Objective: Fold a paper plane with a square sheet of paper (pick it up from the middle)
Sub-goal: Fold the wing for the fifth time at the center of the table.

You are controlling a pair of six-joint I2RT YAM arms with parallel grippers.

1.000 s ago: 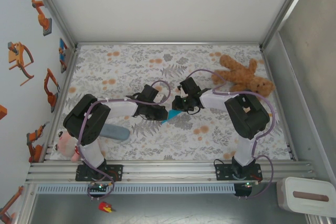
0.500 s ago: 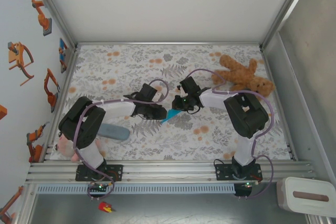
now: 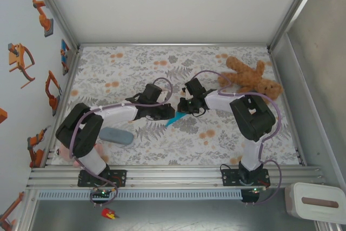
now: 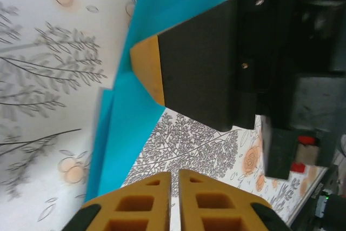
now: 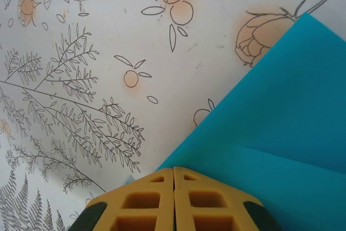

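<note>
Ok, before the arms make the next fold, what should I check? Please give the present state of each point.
1. Left gripper shut: ok.
2. Right gripper shut: ok.
3. Right fingertip lies over the blue paper: ok.
4. Paper really pinched by either gripper: cannot tell.
5. Teddy bear apart from the paper: ok.
6. Grey-blue case apart from the paper: ok.

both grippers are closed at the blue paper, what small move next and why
Probably keep the right gripper still, shut with its tips on the turquoise paper, and lower the left one to sharpen the crease. The paper already lies layered on the table, and the left gripper, also shut, is raised off the table, while the right one is likely able to steady the paper.
</note>
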